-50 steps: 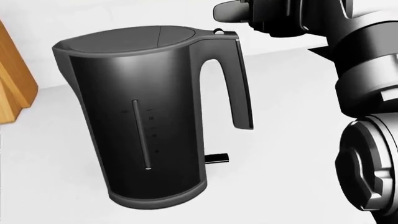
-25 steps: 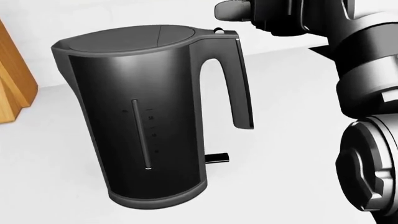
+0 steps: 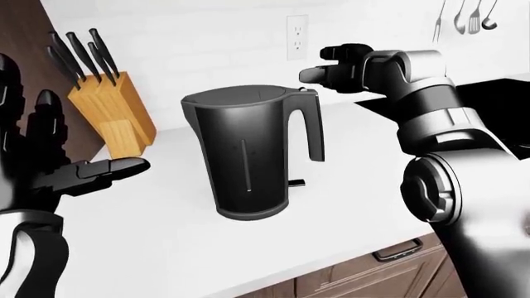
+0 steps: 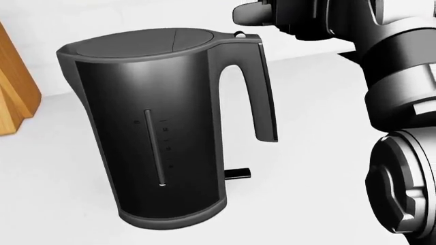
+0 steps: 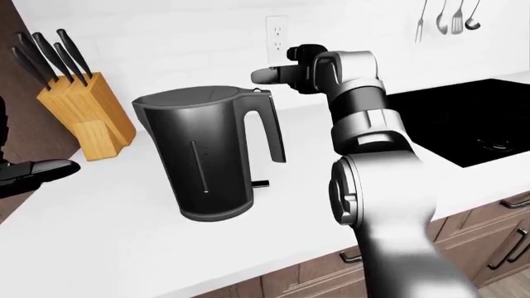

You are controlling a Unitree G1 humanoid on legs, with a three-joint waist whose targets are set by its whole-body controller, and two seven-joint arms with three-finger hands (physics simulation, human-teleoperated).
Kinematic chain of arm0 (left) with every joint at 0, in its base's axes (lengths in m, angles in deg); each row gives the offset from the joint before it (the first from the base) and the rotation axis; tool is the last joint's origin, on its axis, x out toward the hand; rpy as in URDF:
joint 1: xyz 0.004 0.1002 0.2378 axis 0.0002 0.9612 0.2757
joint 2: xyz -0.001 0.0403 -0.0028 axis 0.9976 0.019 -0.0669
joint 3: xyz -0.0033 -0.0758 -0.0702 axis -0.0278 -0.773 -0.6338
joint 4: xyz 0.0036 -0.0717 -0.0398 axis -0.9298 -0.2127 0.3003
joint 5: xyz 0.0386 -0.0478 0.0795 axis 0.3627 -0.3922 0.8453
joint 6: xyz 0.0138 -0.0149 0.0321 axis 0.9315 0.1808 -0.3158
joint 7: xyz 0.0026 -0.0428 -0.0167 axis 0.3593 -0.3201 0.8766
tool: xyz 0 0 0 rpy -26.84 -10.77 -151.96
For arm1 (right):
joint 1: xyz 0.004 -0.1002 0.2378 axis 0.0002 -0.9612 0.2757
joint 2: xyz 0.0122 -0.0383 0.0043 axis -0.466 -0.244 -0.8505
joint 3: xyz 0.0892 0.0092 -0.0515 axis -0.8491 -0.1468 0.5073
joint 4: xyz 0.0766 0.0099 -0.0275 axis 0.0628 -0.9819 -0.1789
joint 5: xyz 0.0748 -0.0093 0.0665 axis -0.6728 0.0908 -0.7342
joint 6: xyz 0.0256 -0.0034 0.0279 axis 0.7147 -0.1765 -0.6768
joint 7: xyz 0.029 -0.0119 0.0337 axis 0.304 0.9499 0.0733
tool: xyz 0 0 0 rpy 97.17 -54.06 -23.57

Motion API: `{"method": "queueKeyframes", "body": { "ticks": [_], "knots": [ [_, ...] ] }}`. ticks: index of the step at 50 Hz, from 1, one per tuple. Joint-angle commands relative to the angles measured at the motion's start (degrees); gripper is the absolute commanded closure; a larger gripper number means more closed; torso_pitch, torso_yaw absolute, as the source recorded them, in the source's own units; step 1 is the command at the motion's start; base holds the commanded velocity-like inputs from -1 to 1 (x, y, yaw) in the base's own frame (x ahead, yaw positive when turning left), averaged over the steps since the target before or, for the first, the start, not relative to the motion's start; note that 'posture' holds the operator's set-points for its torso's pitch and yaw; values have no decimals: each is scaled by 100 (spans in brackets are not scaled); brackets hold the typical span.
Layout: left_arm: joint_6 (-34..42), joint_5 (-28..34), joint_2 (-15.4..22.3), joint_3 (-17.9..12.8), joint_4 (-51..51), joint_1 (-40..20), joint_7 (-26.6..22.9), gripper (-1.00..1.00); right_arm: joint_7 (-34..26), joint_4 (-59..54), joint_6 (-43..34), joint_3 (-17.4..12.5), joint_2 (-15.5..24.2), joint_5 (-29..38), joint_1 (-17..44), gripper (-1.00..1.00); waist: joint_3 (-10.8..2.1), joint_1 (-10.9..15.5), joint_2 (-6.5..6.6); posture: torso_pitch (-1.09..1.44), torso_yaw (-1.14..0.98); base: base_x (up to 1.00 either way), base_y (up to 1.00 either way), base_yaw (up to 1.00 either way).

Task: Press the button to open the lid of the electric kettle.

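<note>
The kettle (image 3: pixel 253 152) stands on the counter (image 3: pixel 166 248) (knife block (image 3: pixel 112 115) to its left).

Glossy black kettle (image 3: pixel 248 152), white counter (image 3: pixel 166 242), tan knife block (image 3: pixel 116 115) with seemingly black handles.

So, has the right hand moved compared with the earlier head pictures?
No, hardly: the right hand sits at the same spot above the kettle handle top and its button, not touching it.
</note>
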Motion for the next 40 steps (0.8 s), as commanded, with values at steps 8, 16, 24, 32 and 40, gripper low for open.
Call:
{"method": "queueKeyframes", "body": {
  "ticks": [8, 16, 24, 32, 40],
  "knots": [
    [-138, -5, 83, -27, 91, -113, 9, -100, -97, 299, 165, 24, 33, 75, 149, -100, -48, 1, 11, -41, 0, 0, 0, 0],
    [-170, 21, 75, -18, 73, -94, -11, -100, -178, 301, 219, 49, 29, 190, 98, -100, -51, 0, 12, -41, 0, 0, 0, 0],
    [-186, 29, 57, -25, 75, -75, -26, -100, -211, 304, 342, 115, 49, 402, 117, -100, -51, 2, 14, -41, 0, 0, 0, 0],
    [-197, 39, 45, -23, 77, -68, -33, -100, -500, 242, 507, 258, 61, 910, 349, -100, -40, 3, 27, -41, 0, 0, 0, 0],
    [-164, 14, 59, -45, 96, -82, -26, -100, -589, 261, 566, 217, 25, 1102, 318, -100, -46, -7, 28, -41, 0, 0, 0, 0]
  ]
}}
